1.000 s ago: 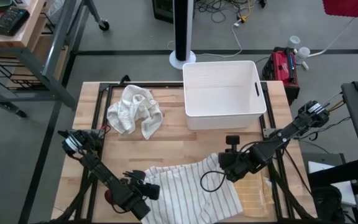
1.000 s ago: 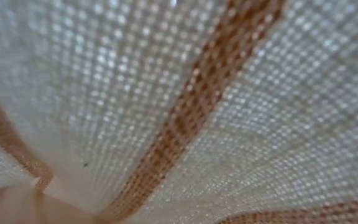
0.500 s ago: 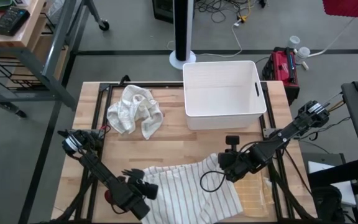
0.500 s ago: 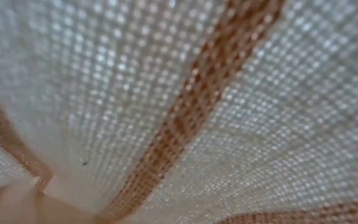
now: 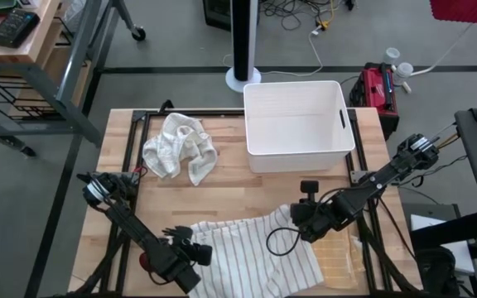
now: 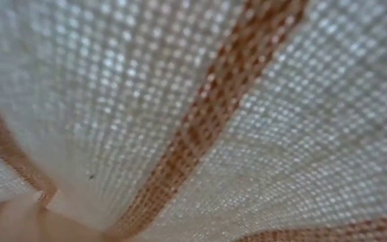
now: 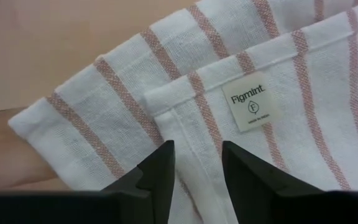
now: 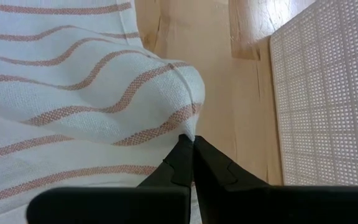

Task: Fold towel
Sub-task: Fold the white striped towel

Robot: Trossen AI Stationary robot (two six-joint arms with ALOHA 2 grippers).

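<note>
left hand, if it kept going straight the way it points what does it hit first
Most likely the striped towel: the left hand has its fingers apart, straddling the hemmed edge of the upper layer, near the Figmint label. Depth is unclear, so it may already touch.

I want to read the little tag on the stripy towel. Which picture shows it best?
The left wrist view: the tag sits flat on the striped towel, just past the left pincer, printed side up. From above, the tag cannot be made out. The low and right wrist views show only cloth.
</note>
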